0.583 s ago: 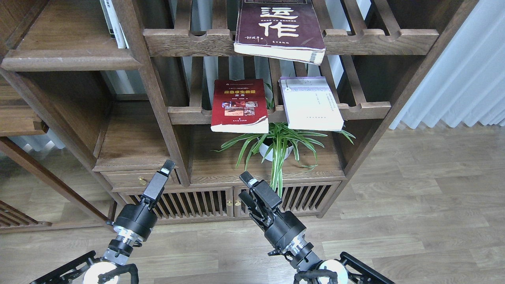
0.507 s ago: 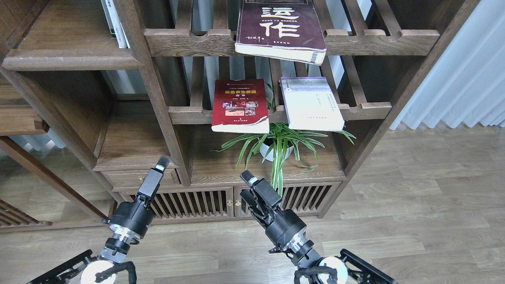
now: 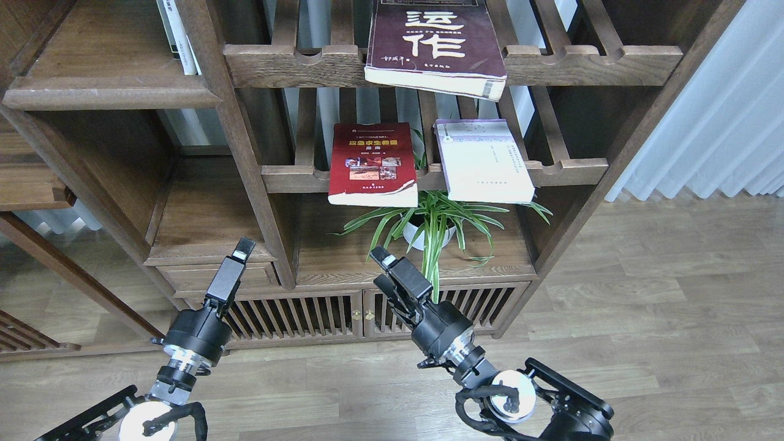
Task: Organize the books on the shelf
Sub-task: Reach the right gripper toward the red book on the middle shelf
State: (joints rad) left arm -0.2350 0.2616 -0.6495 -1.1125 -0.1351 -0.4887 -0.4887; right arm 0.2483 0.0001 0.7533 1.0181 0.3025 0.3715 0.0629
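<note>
The red paperback with yellow title and photos (image 3: pixel 372 164) lies flat on a slatted rack, up and slightly left of the right tool (image 3: pixel 392 277), its long axis running front to back and its near edge overhanging the rail. The right tool is nearer (the left tool (image 3: pixel 236 266) sits further left, below the solid dark-brown shelf board (image 3: pixel 110 92)). The right tool is open, but I cannot tell whether the left one is; both are empty.
</note>
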